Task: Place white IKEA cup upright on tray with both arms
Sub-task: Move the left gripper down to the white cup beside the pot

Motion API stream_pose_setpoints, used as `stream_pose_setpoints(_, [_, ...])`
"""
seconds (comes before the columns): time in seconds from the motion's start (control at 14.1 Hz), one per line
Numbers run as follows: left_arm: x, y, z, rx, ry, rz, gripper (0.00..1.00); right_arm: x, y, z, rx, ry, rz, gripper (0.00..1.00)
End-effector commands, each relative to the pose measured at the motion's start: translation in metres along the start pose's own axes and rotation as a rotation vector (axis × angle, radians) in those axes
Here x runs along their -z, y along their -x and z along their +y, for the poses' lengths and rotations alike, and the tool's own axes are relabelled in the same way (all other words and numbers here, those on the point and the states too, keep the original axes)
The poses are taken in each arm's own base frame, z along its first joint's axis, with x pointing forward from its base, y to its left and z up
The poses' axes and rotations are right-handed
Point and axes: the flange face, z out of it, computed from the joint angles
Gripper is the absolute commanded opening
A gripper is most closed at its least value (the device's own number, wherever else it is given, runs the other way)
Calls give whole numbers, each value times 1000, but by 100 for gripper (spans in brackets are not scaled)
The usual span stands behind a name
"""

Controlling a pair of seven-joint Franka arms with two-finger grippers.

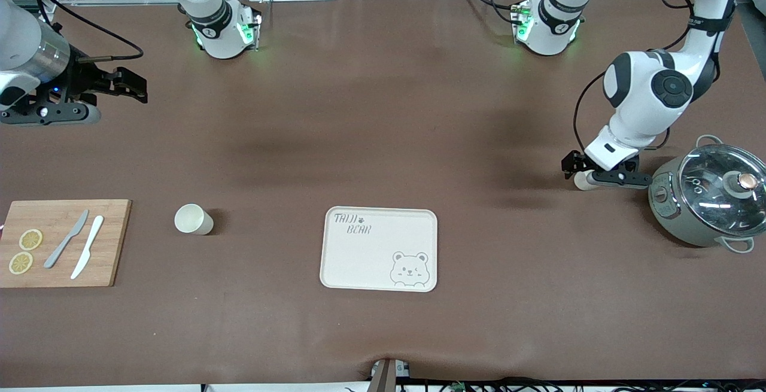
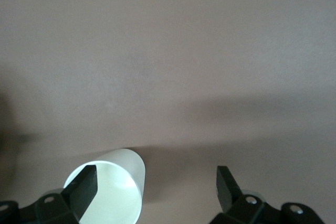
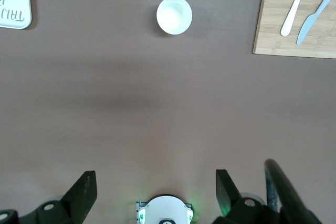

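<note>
Your left gripper [image 1: 575, 167] sits low at the left arm's end of the table with its jaws apart. They straddle a small white plastic cup [image 2: 113, 190], and one fingertip [image 2: 86, 179] stands across its mouth. That cup [image 1: 581, 181] lies beside the grey-green cooking pot with a glass lid [image 1: 709, 200], well apart from the flat cream rectangular tray with the bear face [image 1: 371, 260] and farther from the front camera than the tray.

Your right gripper [image 1: 134, 87] waits, jaws apart [image 3: 155, 182], over bare table at the right arm's end.

The cup is off-centre between the jaws, so closing now could pinch only the rim or shove the cup away. If it is lying down, it may roll. Carrying it in one grip could also bring it to the tray tilted and tip it over, so a handover looks likely.

A second pale cup [image 1: 193, 219] stands upright between the tray and the bamboo cutting board [image 1: 108, 242]. You could mistake it for the target.

The left wrist view cuts off the lower part of the first cup. In the front view the gripper covers most of it. I can't tell for sure whether it lies on its side or only leans.
</note>
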Motion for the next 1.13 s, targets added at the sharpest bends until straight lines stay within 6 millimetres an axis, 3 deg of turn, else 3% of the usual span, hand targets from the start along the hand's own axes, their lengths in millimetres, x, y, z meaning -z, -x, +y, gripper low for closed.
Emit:
stream_pose_setpoints(0.0, [-1, 10, -10, -13, -13, 8, 100, 0, 7, 4, 8, 9, 2, 100])
stream_pose_setpoints(0.21, [-11, 16, -26, -1, -16, -17, 100, 1, 7, 3, 9, 10, 4, 100])
stream_pose_setpoints(0.5, [-21, 22, -26, -3, -13, -38, 100, 0, 7, 4, 8, 9, 4, 100])
stream_pose_setpoints(0.92, [-31, 27, -15, -1, -8, -37, 100, 6, 7, 5, 8, 25, 20, 100])
stream_pose_setpoints(1.06, [-35, 28, -3, -12, -1, -42, 100, 11, 4, 8, 3, 28, 32, 100])
